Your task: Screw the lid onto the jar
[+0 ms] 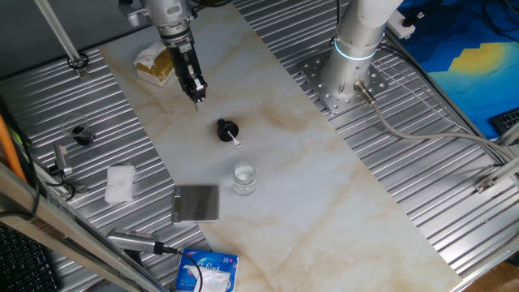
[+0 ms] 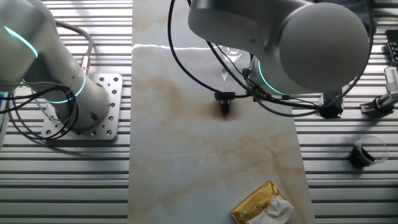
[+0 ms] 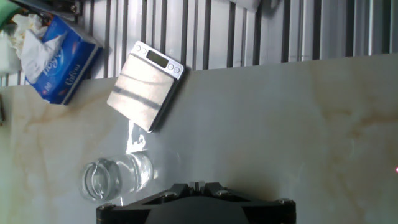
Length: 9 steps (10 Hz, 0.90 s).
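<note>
Lid [image 1: 226, 130]: small round black cap lying on the marble tabletop [image 1: 324, 195], a short white bit poking out toward the jar; probably light and stiff, smooth enough to slip. Best taken across its round rim, I judge, with the white bit left free.

Jar [image 1: 244, 178]: near side of the lid, a little apart from it; short clear glass, open mouth up, standing upright. Likely light, hard and breakable, and easy to nudge or tip when the cap is turned on it. In the hand view it shows at the lower left [image 3: 116, 177].

Scale [image 1: 197, 203]: grey square plate just beside the jar, on the side away from the lid.

Tissue pack [image 1: 208, 272]: blue, nearer the table's front edge than the scale.

Gripper [image 1: 196, 100]: beyond the lid, above the tabletop and apart from it, fingers pointing down and empty; they look close together, but I cannot tell whether they are fully shut.

Yellow packet [image 1: 156, 63]: behind the gripper.
</note>
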### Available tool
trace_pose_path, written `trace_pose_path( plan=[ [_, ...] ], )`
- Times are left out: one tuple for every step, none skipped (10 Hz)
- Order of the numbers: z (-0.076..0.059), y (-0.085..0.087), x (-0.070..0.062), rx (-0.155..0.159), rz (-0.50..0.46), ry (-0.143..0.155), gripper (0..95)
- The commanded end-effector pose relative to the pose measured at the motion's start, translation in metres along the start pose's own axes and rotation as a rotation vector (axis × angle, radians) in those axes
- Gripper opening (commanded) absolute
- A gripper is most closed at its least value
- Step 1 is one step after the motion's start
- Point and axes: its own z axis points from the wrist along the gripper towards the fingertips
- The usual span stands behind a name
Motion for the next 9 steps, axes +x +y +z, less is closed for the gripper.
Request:
trace_pose_path(
  plan=[
    [0.0002,-0.0007,-0.0009,0.009,0.016,0.009,0.0],
    [0.0002,-0.0007,-0.0009,0.001,0.17,0.0,0.0],
    [0.0004,-0.0008,-0.0009,-0.005,0.196,0.009,0.0],
    [0.0004,-0.0008,-0.0009,-0.05,0.222,0.012,0.0],
    [0.0004,-0.0009,-0.0009,-0.114,0.246,0.013,0.0],
    [0.0005,-0.0009,-0.0009,-0.15,0.306,0.016,0.0],
    [0.0005,-0.0009,-0.0008,-0.147,0.351,0.012,0.0],
    [0.0006,-0.001,-0.0008,-0.148,0.382,0.011,0.0],
    [0.0007,-0.001,-0.0008,-0.14,0.382,0.005,0.0]
  ],
)
